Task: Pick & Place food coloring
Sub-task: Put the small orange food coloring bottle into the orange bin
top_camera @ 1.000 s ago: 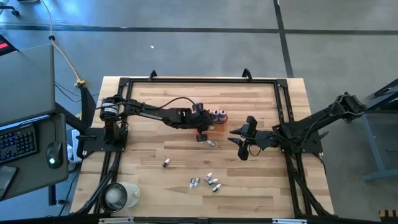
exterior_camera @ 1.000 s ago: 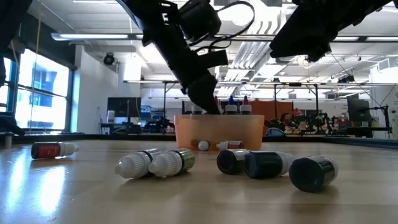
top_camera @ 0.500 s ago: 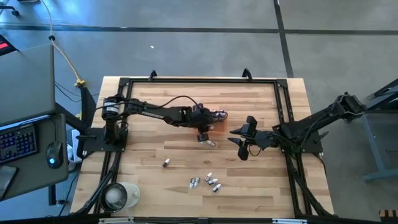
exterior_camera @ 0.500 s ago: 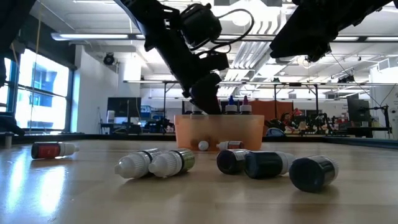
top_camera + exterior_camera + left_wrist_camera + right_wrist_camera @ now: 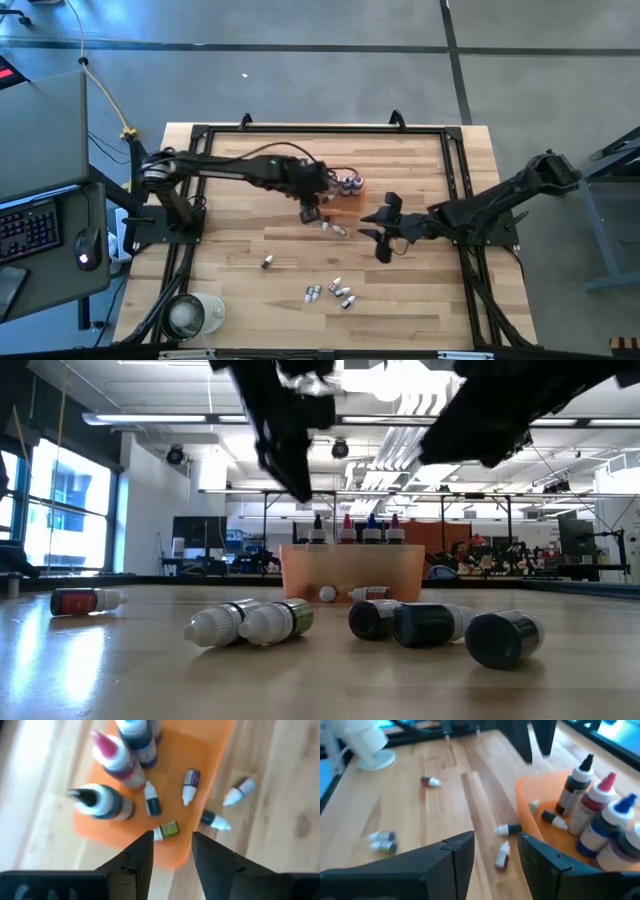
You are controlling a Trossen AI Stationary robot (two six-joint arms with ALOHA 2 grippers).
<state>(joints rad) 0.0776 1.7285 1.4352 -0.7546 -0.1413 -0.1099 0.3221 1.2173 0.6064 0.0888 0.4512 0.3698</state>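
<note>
Already got three small food coloring bottles (image 5: 153, 802) in the orange tray (image 5: 212, 757), eight more on the worktop (image 5: 240, 285); left hand (image 5: 172, 851) spread, empty.

1. An orange tray (image 5: 345, 200) sits mid-table (image 5: 250, 285) in front of me.
2. A white round cup (image 5: 187, 314) stands at the table's near left corner.
3. A keyboard (image 5: 28, 228) and mouse (image 5: 85, 247) lie beyond the table's left edge.

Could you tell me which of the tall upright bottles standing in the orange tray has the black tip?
It is the upright bottle at the end of the row in the orange tray; its tip is black, while its neighbours' tips are pink and blue.
</note>
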